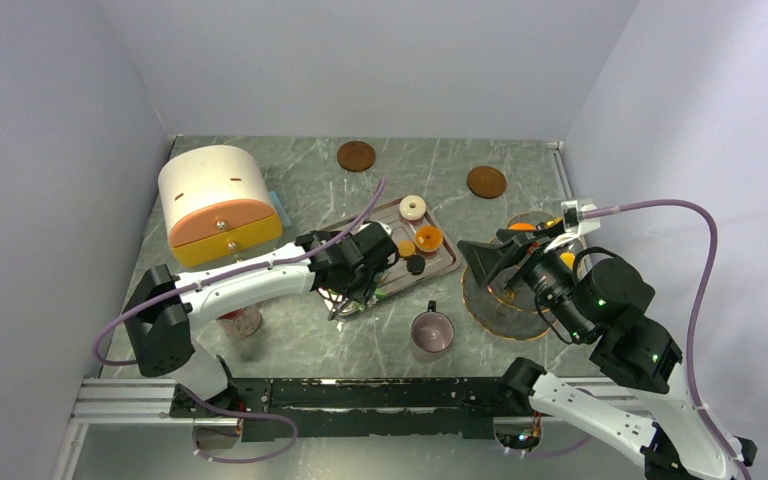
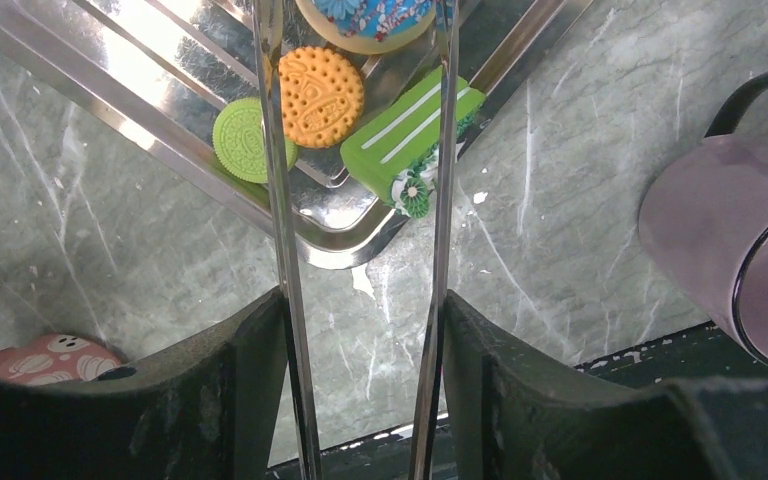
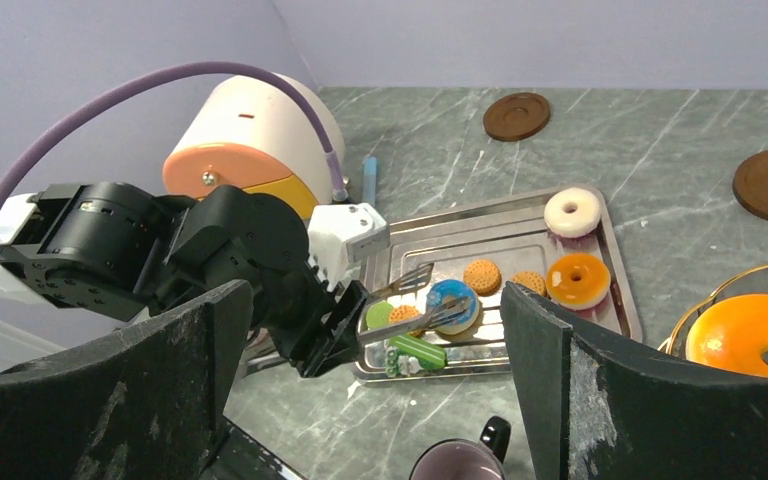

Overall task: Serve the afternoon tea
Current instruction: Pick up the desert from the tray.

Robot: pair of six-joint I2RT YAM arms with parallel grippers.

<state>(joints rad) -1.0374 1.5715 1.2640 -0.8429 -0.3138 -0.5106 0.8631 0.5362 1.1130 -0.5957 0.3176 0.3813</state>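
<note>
The table (image 2: 560, 200) was grey-green stone with pale veins. On it lay a rectangular tray (image 2: 345, 245) of mirror-bright steel with a stepped rim and rounded corners. Near its closest corner sat a flat lime-green biscuit (image 2: 245, 140) with an embossed face, and an orange biscuit (image 2: 321, 96) with a dotted edge overlapped it. Just beside them lay a glossy green bar (image 2: 412, 130) striped in white. Farther along the tray were a ring with blue flowered glaze (image 3: 452, 303), an orange-glazed ring (image 3: 577, 280) and a matt cream ring (image 3: 572, 211) in the far corner. The mug (image 1: 431, 331), smooth pinkish-grey metal with a dark handle, stood upright on the table. It was off the tray, near the front edge between the two arms.

The left arm stretched low across the table toward the tray. Its left pincer (image 2: 365, 300) grasped thin polished metal tongs (image 2: 279, 200), one blade lying along each dark finger. The blades ran out over the biscuits toward the blue ring, but contact with it could not be made out.

The right arm was folded at the elbow and aimed leftward. Its right pincer (image 3: 375, 290) was spread wide and released, holding nothing.
</note>
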